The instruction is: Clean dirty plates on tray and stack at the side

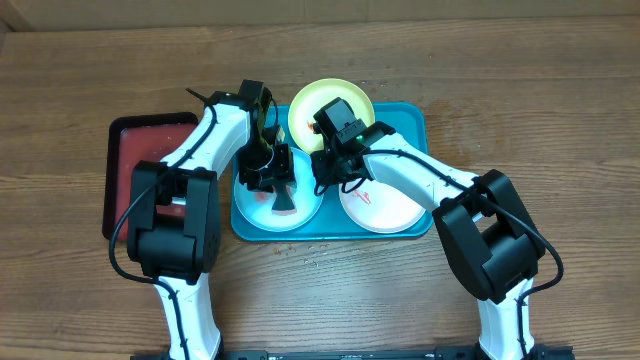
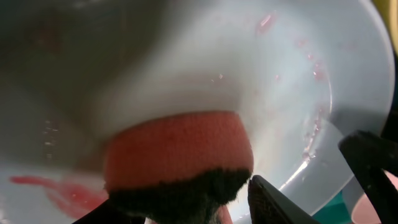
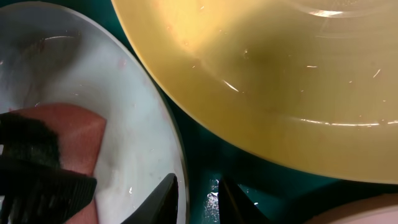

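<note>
Plate in work: pale blue plate (image 1: pixel 305 212), lying flat at 7 o'clock on the tray (image 1: pixel 415 120).
Other plates: white plate (image 1: pixel 390 212) at 5 o'clock on the tray, with a red mark. The yellow-green plate (image 1: pixel 305 108) is at 12 o'clock, overhanging the far rim.
Soil: red smears (image 2: pixel 62 186) on the floor of the pale blue plate, with fainter pink flecks toward its rim at 1 to 3 o'clock in the left wrist view.
Handling (judged): thin plastic, so light and fairly stiff. The surface is glossy and looks wet, so it is probably slippery. It should skate on the tray under scrubbing unless pinned. It is not fragile.
Where to hold (judged): the raised rim, pinched from above on the side away from the sponge. The centre offers no grip.
Left arm pose: reaches in from 9 o'clock, wrist bent steeply down over the plate.
Left gripper (image 1: pixel 280 192): clamped on the sponge (image 2: pixel 177 149), orange face toward the camera and dark scouring layer behind. The sponge is low against the plate floor.
Right arm pose: comes in from 4 o'clock, crossing over the white plate, wrist tipped down at the 3 o'clock edge of the pale blue plate.
Right gripper (image 3: pixel 198 200): fingers a little apart, straddling that rim, with one tip over the plate and one over the tray floor. Teal shows between them, and I cannot tell whether they press the rim.
Off-task: red tray (image 1: pixel 125 165) on the table (image 1: pixel 540 100), at 9 o'clock from the teal one.
Risk (judged): the plate could spin or slide under the sponge if the rim is not pinned.
</note>
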`<action>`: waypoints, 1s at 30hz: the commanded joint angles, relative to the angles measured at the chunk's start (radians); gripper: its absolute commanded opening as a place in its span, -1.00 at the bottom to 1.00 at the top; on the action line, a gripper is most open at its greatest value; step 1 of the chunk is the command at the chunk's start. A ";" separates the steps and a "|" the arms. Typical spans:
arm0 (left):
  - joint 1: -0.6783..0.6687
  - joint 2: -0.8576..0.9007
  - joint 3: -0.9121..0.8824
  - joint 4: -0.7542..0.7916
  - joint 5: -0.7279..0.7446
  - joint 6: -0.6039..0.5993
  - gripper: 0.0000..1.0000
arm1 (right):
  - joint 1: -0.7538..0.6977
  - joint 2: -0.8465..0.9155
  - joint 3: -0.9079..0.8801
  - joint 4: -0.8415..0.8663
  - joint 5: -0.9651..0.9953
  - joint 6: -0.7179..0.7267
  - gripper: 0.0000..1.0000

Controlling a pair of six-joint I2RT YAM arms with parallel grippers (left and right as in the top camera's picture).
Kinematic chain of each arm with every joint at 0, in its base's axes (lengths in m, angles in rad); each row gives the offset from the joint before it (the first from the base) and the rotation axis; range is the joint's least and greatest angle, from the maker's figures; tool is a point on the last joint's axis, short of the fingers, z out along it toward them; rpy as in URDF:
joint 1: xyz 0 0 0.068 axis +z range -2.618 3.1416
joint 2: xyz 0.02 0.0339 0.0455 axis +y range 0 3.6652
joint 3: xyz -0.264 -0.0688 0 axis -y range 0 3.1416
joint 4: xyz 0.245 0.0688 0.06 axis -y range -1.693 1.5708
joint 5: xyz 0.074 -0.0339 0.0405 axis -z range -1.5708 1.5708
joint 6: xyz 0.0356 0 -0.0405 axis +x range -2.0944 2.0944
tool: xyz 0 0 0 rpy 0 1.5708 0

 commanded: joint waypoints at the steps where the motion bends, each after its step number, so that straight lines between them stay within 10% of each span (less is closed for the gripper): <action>1: -0.010 0.014 -0.006 -0.005 0.043 0.040 0.01 | 0.005 -0.003 -0.006 0.007 0.011 0.000 -0.52; 9: -0.008 0.014 -0.006 -0.027 -0.011 0.039 -0.25 | 0.005 -0.003 -0.006 0.006 0.022 0.000 -0.52; 17: -0.004 0.014 0.001 -0.055 -0.123 0.011 -0.92 | 0.005 -0.003 -0.006 0.006 0.027 0.000 -0.52; 30: -0.002 0.014 0.147 -0.178 -0.483 -0.073 -0.92 | 0.005 -0.003 -0.006 0.004 0.036 0.000 -0.52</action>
